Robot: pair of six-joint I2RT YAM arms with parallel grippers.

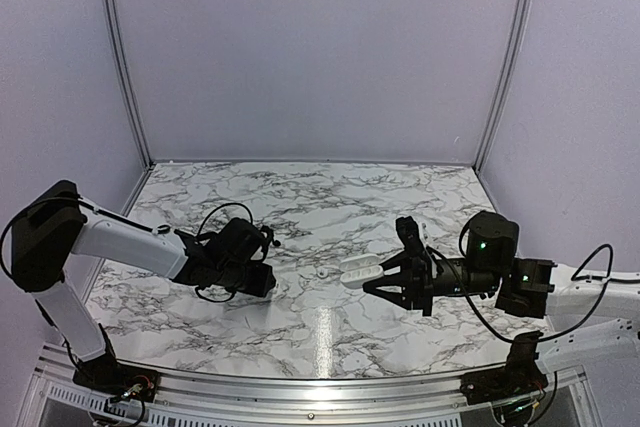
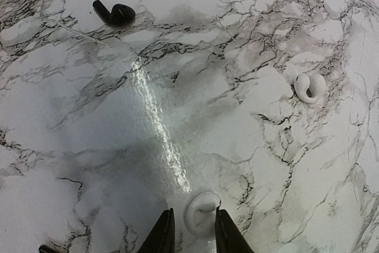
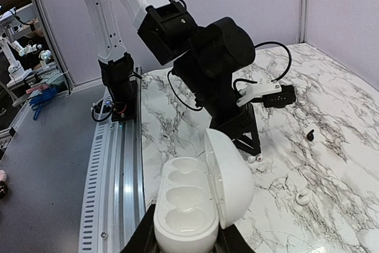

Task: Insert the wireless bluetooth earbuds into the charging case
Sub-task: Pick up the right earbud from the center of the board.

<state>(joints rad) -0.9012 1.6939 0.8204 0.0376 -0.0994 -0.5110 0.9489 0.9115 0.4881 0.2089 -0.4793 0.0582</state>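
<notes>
My right gripper (image 3: pixel 186 240) is shut on the white charging case (image 3: pixel 189 205), held above the table with its lid swung open; the moulded pockets look empty. From above the charging case (image 1: pixel 360 270) points left from the right gripper (image 1: pixel 388 277). My left gripper (image 2: pixel 194 234) is down at the marble. Its fingers straddle a white earbud (image 2: pixel 201 211): the right finger touches it, and a thin gap shows at the left finger. A second white earbud (image 2: pixel 309 87) lies far right and a black earbud (image 2: pixel 114 14) far left. Both also show in the right wrist view, the white earbud (image 3: pixel 302 196) and the black earbud (image 3: pixel 309 135).
A ribbed metal rail (image 3: pixel 112 170) runs along the table's near edge, beside the left arm's base (image 3: pixel 121 93). Booth walls close the back and both sides. A small dark object (image 2: pixel 47 249) pokes in at the bottom left of the left wrist view.
</notes>
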